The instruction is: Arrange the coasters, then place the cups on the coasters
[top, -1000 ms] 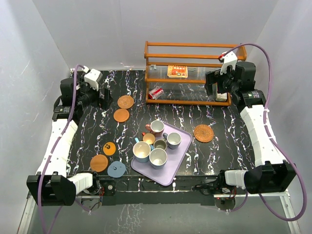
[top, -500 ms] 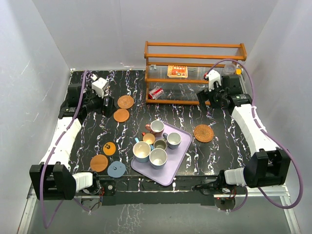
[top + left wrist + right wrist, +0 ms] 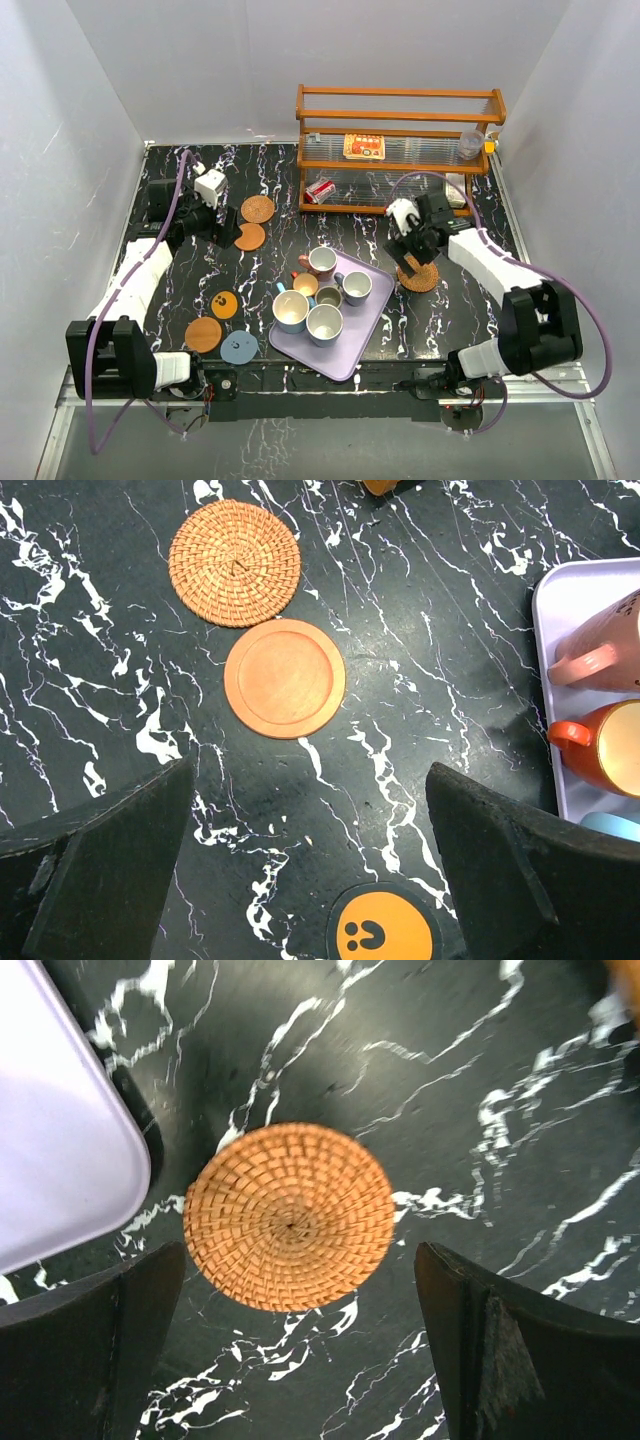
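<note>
Several cups stand close together on the lilac tray (image 3: pixel 372 318), among them a pink cup (image 3: pixel 321 263), a small orange-lined cup (image 3: pixel 305 285) and a pale blue-grey cup (image 3: pixel 355 288). Left of the tray lie a rattan coaster (image 3: pixel 257 209), a plain orange coaster (image 3: pixel 249 237), a dotted orange coaster (image 3: pixel 225 305), another orange coaster (image 3: pixel 203 334) and a grey-blue coaster (image 3: pixel 239 347). My left gripper (image 3: pixel 228 228) hovers open beside the plain orange coaster (image 3: pixel 285 677), holding nothing (image 3: pixel 315 880). My right gripper (image 3: pixel 408 262) hangs open over the right rattan coaster (image 3: pixel 288 1217), also holding nothing.
A wooden rack (image 3: pixel 400 118) stands at the back with a printed packet (image 3: pixel 364 147) on it, a red-and-white can (image 3: pixel 320 191) under it and a clear cup (image 3: pixel 470 143) at its right end. The tray's corner (image 3: pixel 55 1150) lies just left of the right rattan coaster.
The right arm has swung in from its back corner. The right gripper came forward and down over the right rattan coaster. The left gripper moved toward the plain orange coaster.
</note>
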Controlling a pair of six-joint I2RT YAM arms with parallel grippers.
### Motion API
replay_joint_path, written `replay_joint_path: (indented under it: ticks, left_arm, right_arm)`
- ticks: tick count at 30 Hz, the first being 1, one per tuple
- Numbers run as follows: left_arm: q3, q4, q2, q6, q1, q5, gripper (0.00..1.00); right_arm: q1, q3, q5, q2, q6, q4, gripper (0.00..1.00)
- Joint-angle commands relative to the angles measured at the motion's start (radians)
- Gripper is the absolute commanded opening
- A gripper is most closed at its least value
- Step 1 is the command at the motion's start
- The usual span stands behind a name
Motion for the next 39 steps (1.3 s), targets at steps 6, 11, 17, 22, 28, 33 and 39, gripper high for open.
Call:
replay_joint_path:
  ticks: [6, 11, 17, 22, 28, 33, 39]
  left_arm:
    - [-0.013, 0.031, -0.004, 0.013, 0.007, 0.014, 0.99]
    - [-0.014, 0.034, -0.013, 0.012, 0.006, 0.017, 0.99]
    - [-0.022, 0.036, -0.019, 0.019, 0.007, 0.015, 0.99]
    - [-0.023, 0.035, -0.02, 0.02, 0.007, 0.017, 0.99]
    - [-0.033, 0.039, -0.033, 0.018, 0.008, 0.012, 0.99]
    - [-0.04, 0.042, -0.044, 0.015, 0.009, 0.012, 0.99]
    - [-0.051, 0.052, -0.051, 0.015, 0.01, 0.011, 0.99]
  right_arm:
    - [0.03, -0.081, 0.143, 0.102, -0.078, 0.134, 0.96]
    - [0.03, -0.069, 0.146, 0.174, -0.095, 0.169, 0.94]
    - [0.033, 0.033, 0.103, 0.288, -0.084, 0.185, 0.91]
    - [0.09, 0.137, 0.074, 0.428, -0.064, 0.194, 0.85]
    - [0.168, 0.274, 0.019, 0.578, -0.012, 0.192, 0.74]
    - [0.206, 0.388, -0.076, 0.678, 0.019, 0.137, 0.68]
    - [0.264, 0.502, -0.186, 0.765, 0.025, 0.074, 0.63]
